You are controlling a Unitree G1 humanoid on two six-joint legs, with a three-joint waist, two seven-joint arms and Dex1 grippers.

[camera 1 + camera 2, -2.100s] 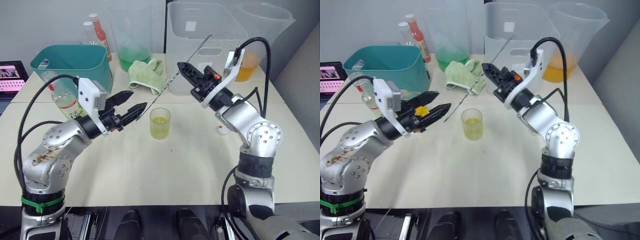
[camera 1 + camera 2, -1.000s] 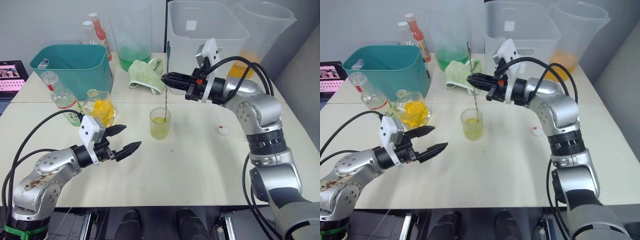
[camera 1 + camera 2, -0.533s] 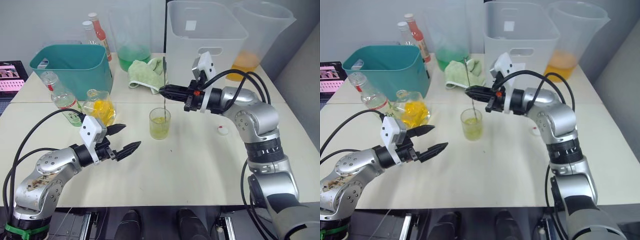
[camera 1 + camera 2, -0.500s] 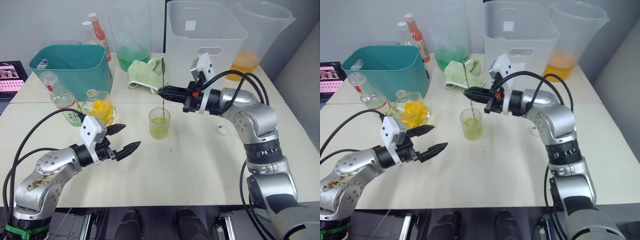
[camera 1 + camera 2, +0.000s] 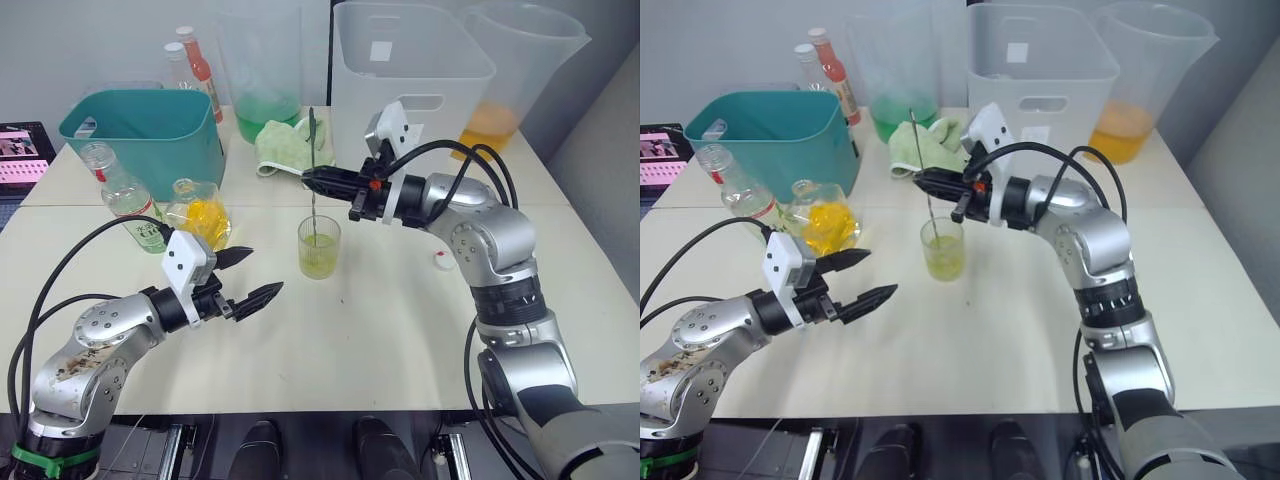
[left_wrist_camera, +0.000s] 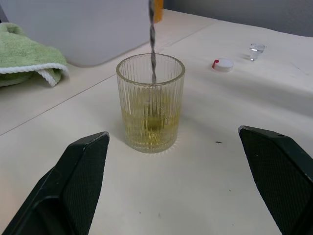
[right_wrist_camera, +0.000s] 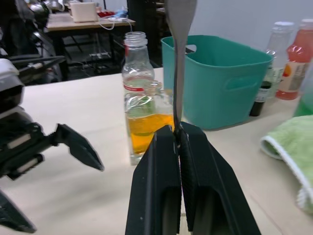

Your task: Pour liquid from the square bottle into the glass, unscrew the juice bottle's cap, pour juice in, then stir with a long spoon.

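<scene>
The glass [image 5: 319,248], a small ribbed tumbler, holds yellow-green liquid at mid-table. The long spoon [image 5: 311,140] stands nearly upright with its lower end in the liquid. My right gripper [image 5: 308,178] is shut on its stem well above the rim. My left gripper [image 5: 265,270] is open and empty, low over the table and left of the glass, apart from it. The square bottle [image 5: 200,215] with yellow liquid and the uncapped juice bottle [image 5: 125,195] stand at the left. The white cap [image 5: 443,262] lies right of the glass.
A teal bin [image 5: 140,125] and two sauce bottles [image 5: 200,65] stand at the back left. A green cloth [image 5: 290,145] lies behind the glass. Large clear pitchers [image 5: 410,70] line the back edge. A small clear stopper [image 6: 256,47] lies near the cap.
My right gripper stood the spoon upright in the glass, then carried its stem leftward. My left arm moved lower, opened its gripper wider and then stayed still.
</scene>
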